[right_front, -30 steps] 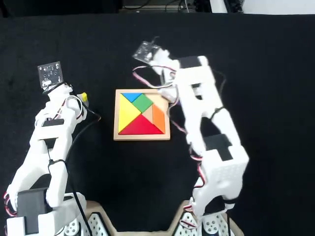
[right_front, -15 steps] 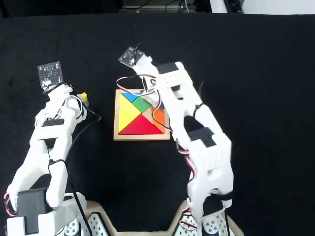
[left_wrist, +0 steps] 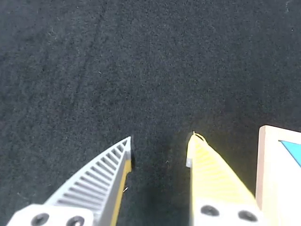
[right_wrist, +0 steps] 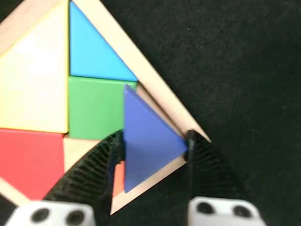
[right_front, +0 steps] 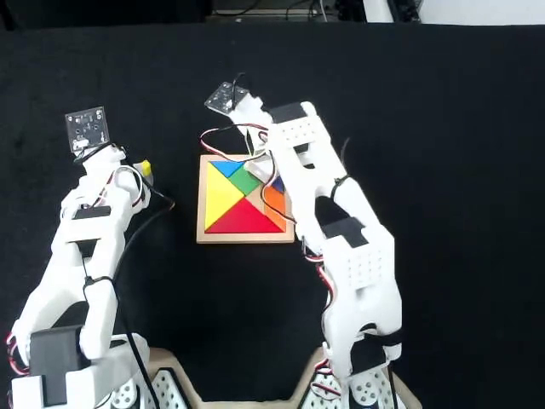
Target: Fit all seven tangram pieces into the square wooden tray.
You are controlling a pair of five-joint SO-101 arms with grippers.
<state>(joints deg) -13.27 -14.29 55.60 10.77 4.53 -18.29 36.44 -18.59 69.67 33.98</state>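
Right gripper pinches the dark blue triangle over the far-right corner of the wooden tray, where a gap shows.

Risk: if released skewed, an edge could ride up on the tray rim or the green square and jam.

Left gripper: fingers spread, over the cloth left of the tray.

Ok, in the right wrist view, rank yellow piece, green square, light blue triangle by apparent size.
1. yellow piece, though cropped.
2. green square, though partly covered.
3. light blue triangle.
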